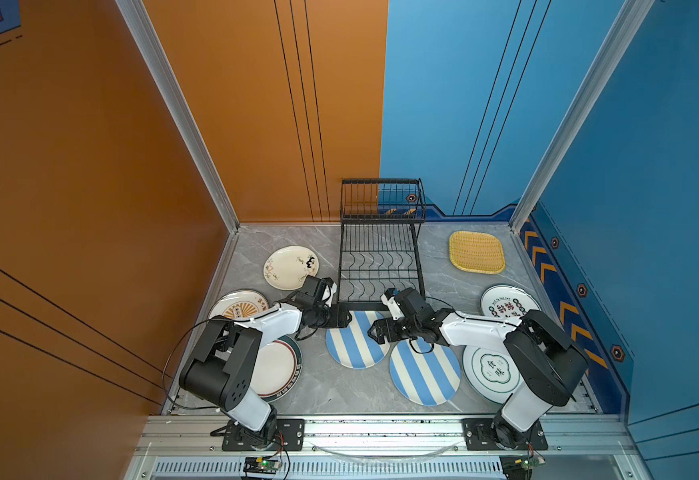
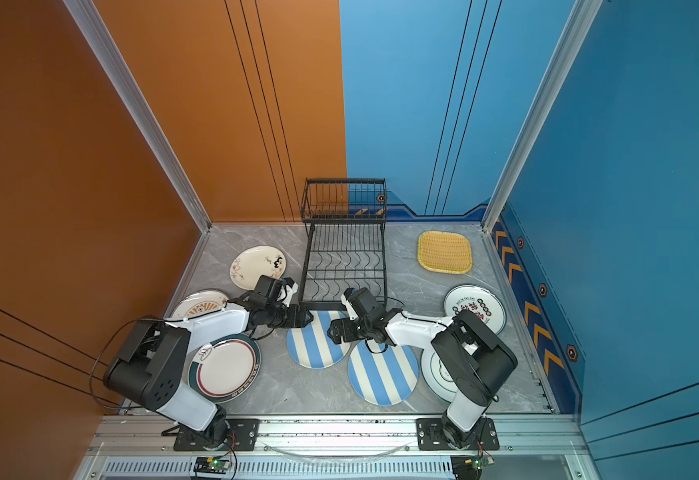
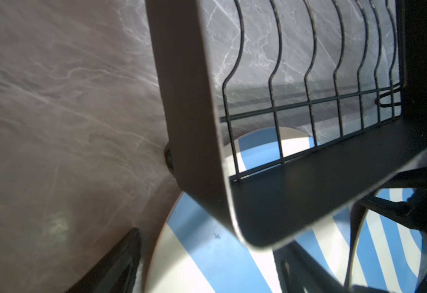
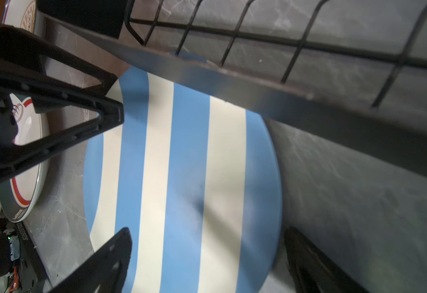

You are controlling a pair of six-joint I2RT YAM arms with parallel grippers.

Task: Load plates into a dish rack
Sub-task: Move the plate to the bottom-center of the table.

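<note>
tabletop: grey marble | orange wall meets blue wall | aluminium rail: front edge

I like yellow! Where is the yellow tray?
In both top views the yellow tray lies flat in the far right corner, right of the dish rack.

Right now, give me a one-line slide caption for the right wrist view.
Open right gripper poised over a blue-and-white striped plate at the dish rack's front rail.
</note>
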